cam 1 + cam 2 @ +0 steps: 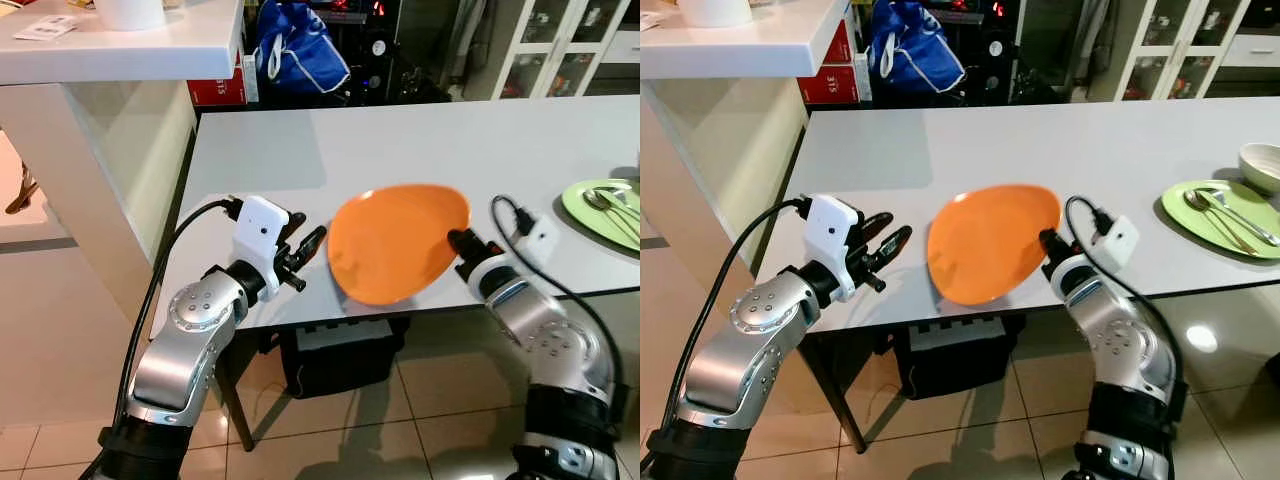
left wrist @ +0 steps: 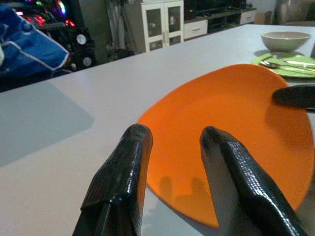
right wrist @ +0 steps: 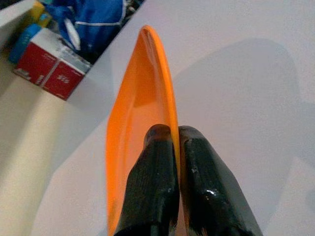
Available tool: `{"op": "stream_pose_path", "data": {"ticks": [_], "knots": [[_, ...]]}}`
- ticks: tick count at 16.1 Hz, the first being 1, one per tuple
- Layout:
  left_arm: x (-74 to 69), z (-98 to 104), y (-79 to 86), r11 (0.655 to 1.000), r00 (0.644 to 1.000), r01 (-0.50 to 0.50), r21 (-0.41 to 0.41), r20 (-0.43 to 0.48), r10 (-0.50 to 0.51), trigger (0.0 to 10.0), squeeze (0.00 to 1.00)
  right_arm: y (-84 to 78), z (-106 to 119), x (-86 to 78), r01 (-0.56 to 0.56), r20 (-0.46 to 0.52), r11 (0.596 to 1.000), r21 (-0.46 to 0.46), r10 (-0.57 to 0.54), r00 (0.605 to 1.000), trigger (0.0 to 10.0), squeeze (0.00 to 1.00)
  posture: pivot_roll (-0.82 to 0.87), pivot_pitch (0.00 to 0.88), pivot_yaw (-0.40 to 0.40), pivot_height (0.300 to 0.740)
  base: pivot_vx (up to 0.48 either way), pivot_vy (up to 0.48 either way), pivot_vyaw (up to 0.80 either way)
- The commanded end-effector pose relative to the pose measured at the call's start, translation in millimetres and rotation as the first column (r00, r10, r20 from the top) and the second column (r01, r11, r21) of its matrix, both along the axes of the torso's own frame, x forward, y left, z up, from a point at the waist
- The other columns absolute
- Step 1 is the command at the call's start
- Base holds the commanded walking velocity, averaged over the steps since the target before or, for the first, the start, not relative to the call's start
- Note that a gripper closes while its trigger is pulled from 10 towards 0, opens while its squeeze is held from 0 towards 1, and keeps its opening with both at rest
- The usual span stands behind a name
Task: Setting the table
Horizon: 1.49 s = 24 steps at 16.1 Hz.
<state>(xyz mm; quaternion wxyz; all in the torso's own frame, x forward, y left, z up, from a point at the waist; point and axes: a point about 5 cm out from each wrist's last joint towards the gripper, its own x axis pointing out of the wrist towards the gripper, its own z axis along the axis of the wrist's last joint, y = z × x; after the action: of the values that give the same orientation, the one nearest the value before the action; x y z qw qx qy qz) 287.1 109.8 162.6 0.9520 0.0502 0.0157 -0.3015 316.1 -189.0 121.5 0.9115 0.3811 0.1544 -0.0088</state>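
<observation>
Right gripper (image 1: 1048, 243): fingers pinched tight on the rim of the orange plate (image 1: 395, 243), one above and one below the edge, at the plate's side nearest the green setting.
Left gripper (image 1: 305, 255): fingers parted with nothing between them, hovering just beside the plate's other side, over the table's near edge.
Orange plate: close to the near edge of the grey table (image 1: 420, 140), not overhanging it; it looks tilted, its gripped side raised.
Step in hand: by my reading, placing or adjusting the plate at a seat on the near side, the first part of a second setting.
Next move: probably lower the plate flat, nudge it further in from the edge, then loosen the right fingers; the left gripper is placed to steady it.
Risk: the overhang; letting go early could tip the plate to the floor.
Around: a green plate (image 1: 1220, 215) with cutlery (image 1: 1225, 215) and a pale bowl (image 1: 1262, 165) sit toward the far right end, well apart.
Beyond the far edge: a blue bag (image 1: 295, 50) and red box (image 1: 215, 90), not in the way.
</observation>
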Motion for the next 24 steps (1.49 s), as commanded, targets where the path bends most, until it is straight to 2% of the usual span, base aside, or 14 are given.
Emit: {"op": "stream_pose_path", "data": {"ticks": [1, 5, 10, 13, 14, 15, 16, 24], "knots": [[-3.3, 0, -1.2, 1.000, 1.000, 0.022, 0.005, -0.007, -0.022, 10.0, 0.00, -0.5, 12, 8.7, 0.005, 0.060, 1.000, -0.022, -0.004, 0.998, 10.0, 0.00, -0.01, 0.008, 0.009, 0.740, 0.000, 0.000, 0.00], [-4.9, -1, -1.9, 1.000, 0.999, 0.029, 0.009, -0.019, -0.029, 10.0, 0.00, -2.8, -5, 18.4, 0.035, 0.021, 0.998, -0.055, -0.034, 0.999, 10.0, 0.00, -0.01, 0.015, 0.013, 0.740, 0.000, 0.000, 0.00], [-6.9, -5, -2.2, 0.999, 0.998, 0.040, 0.028, -0.039, -0.039, 10.0, 0.00, 0.4, -9, 34.0, 0.062, 0.026, 0.995, -0.076, -0.060, 0.998, 10.0, 0.00, -0.01, 0.017, 0.010, 0.740, 0.000, 0.000, 0.00], [-7.4, -5, -0.9, 0.999, 0.999, 0.039, 0.036, -0.039, -0.037, 10.0, 0.00, 6.6, -13, 36.4, 0.040, 0.007, 0.996, -0.082, -0.039, 0.999, 10.0, 0.00, 0.00, 0.018, 0.006, 0.740, 0.000, 0.000, 0.00], [-7.6, -5, -0.9, 0.999, 0.998, 0.040, 0.038, -0.040, -0.038, 10.0, 0.00, 9.2, -15, 35.8, 0.021, -0.001, 0.995, -0.099, -0.021, 1.000, 10.0, 0.18, 0.00, 0.018, 0.006, 0.740, 0.000, 0.000, 0.00], [-7.8, -5, -1.2, 0.998, 0.998, 0.041, 0.039, -0.041, -0.039, 10.0, 0.00, 9.8, -17, 35.3, 0.015, -0.015, 0.994, -0.109, -0.016, 1.000, 10.0, 0.69, 0.00, 0.017, 0.006, 0.740, 0.000, 0.000, 0.00], [-8.0, -5, -1.6, 0.998, 0.998, 0.042, 0.040, -0.041, -0.040, 10.0, 0.00, 9.4, -18, 35.1, 0.013, -0.019, 0.994, -0.113, -0.015, 1.000, 10.0, 1.00, 0.00, 0.017, 0.006, 0.740, 0.000, 0.000, 0.00], [-7.4, -6, -6.5, 0.997, 0.998, 0.056, 0.044, -0.041, -0.055, 10.0, 0.00, -0.2, -31, 30.9, 0.003, -0.090, 0.980, -0.199, -0.022, 0.996, 10.0, 1.00, -0.01, 0.000, 0.011, 0.740, 0.000, 0.000, 0.00]]}}
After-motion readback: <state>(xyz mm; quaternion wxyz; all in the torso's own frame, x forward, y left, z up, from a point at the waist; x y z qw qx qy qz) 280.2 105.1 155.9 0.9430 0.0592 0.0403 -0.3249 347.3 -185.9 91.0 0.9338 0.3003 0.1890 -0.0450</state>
